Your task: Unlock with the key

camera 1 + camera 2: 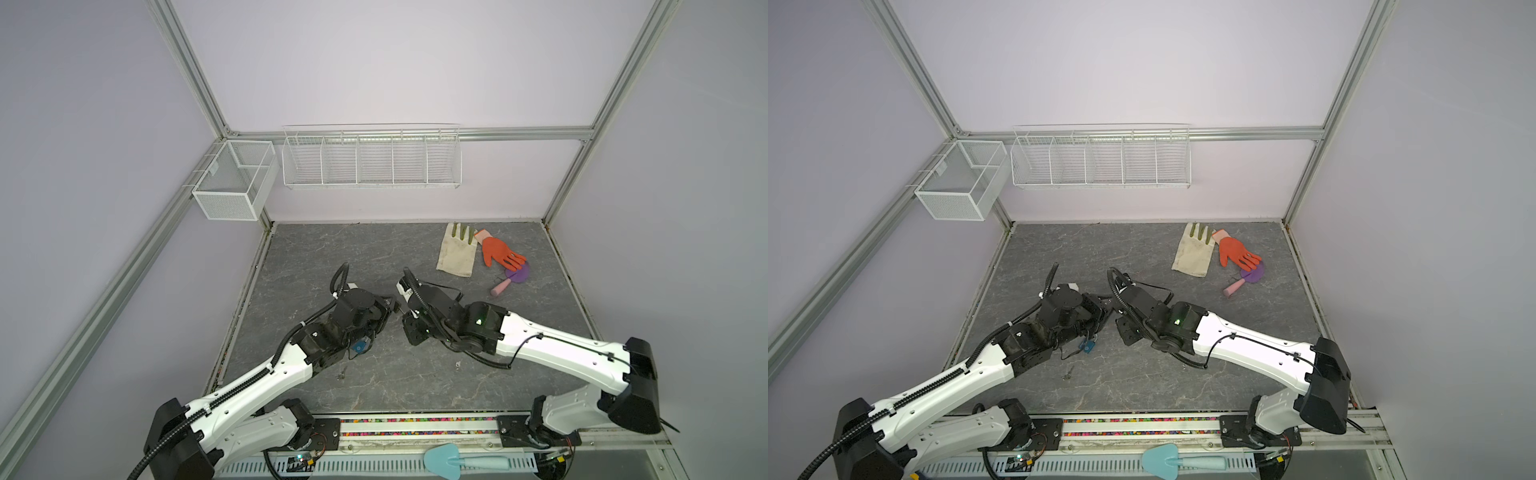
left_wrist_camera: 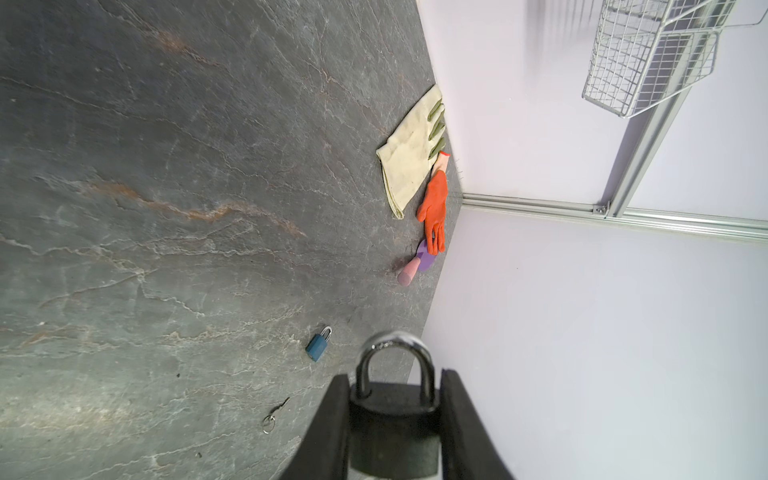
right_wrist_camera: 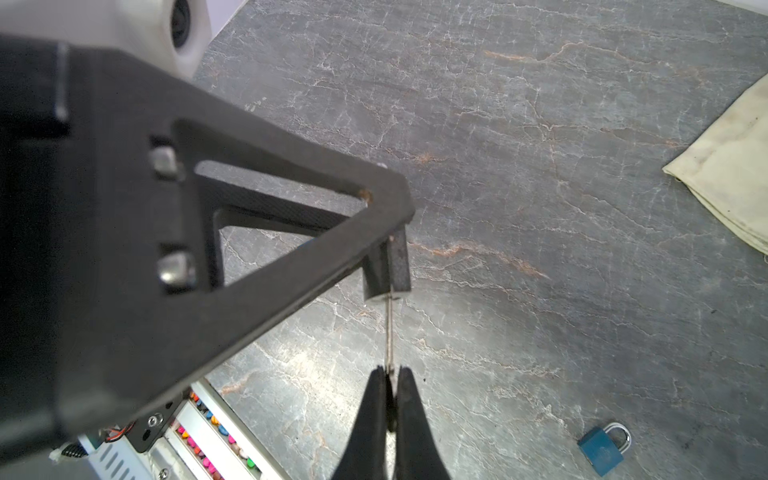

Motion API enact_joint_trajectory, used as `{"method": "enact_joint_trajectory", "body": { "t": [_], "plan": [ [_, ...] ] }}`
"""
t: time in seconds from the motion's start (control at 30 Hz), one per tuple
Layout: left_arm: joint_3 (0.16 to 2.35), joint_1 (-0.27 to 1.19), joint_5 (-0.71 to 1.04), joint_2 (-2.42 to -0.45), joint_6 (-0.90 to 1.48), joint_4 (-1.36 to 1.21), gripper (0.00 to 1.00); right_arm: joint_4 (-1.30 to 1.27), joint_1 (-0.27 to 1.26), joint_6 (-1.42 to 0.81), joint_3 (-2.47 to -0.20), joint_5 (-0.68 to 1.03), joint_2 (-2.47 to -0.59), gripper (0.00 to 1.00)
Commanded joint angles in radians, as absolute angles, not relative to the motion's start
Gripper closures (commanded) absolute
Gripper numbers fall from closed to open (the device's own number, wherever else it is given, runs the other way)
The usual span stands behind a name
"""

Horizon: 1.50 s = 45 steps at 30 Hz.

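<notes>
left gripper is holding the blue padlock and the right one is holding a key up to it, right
No: the left gripper holds the black padlock; the blue padlock lies on the table, as the left wrist view shows. The right gripper does hold a key to it.

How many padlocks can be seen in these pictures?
2. A black padlock is clamped in the left claw, with its shackle pointing outward. A blue padlock lies loose on the table. The arms may hide others.
</notes>
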<state>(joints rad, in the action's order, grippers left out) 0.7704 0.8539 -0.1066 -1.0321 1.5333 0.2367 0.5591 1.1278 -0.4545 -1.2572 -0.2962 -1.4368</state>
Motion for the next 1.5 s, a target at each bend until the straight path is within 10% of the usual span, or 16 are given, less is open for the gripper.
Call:
{"method": "enact_joint_trajectory", "body": {
  "t": [0.0, 1.47],
  "plan": [
    [0.803, 0.85, -0.074, -1.035, 1.547, 0.229, 1.0, 0.528, 1.137, -0.464, -1.281, -0.264, -1.426, 0.94],
    [0.797, 0.915, -0.184, -1.004, 1.509, 0.3, 1.0, 0.431, 1.112, -0.593, -1.314, -0.189, -1.445, 0.93]
  ]
}}
